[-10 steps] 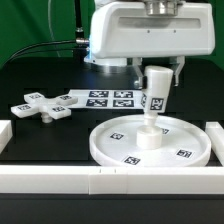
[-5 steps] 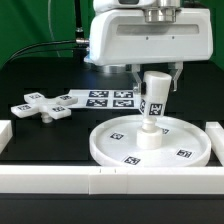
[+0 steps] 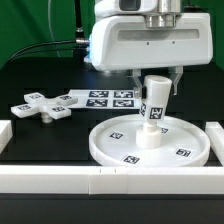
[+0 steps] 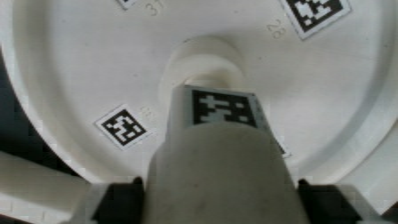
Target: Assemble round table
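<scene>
The large white rimmed disc (image 3: 150, 142) lies on the black table at the exterior view's right. The short cylindrical leg (image 3: 153, 104) stands tilted on the disc's central hub (image 3: 148, 137). My gripper (image 3: 157, 76) is over the leg's top end. In the wrist view the leg (image 4: 217, 150) runs down to the hub (image 4: 214, 62) with the disc (image 4: 71, 70) around it, and the black fingers (image 4: 118, 197) sit against both sides of the leg. The cross-shaped foot (image 3: 40, 105) lies apart at the exterior view's left.
The marker board (image 3: 104, 98) lies flat behind the disc. White border rails run along the front (image 3: 100, 180), the left (image 3: 4, 132) and the right (image 3: 216, 135). A green backdrop and black cables are behind.
The gripper and the leg's top have shifted slightly down. The leg's lower end has moved down into the hub.
</scene>
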Tool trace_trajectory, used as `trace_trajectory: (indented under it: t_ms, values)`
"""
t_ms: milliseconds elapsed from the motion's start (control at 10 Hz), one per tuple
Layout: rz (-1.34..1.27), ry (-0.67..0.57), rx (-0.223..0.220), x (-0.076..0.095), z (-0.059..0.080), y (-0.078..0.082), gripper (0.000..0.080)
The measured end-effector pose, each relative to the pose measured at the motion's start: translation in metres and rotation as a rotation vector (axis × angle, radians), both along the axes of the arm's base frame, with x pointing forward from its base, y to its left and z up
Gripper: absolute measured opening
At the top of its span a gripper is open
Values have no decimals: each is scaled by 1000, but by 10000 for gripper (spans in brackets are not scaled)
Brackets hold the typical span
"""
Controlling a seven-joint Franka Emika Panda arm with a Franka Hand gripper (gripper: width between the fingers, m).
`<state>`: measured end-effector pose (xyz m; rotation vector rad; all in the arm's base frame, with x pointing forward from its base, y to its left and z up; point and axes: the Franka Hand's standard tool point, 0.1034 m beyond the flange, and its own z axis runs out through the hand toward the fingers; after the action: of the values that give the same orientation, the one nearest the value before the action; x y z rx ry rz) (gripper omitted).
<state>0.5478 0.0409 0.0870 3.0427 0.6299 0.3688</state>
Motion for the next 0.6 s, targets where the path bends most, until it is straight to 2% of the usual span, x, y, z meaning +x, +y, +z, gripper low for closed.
trace_trajectory:
  t_ms: [300, 600]
  values:
    - [3, 13, 1, -3, -7, 2, 409]
    - [3, -1, 2, -2, -8, 2, 409]
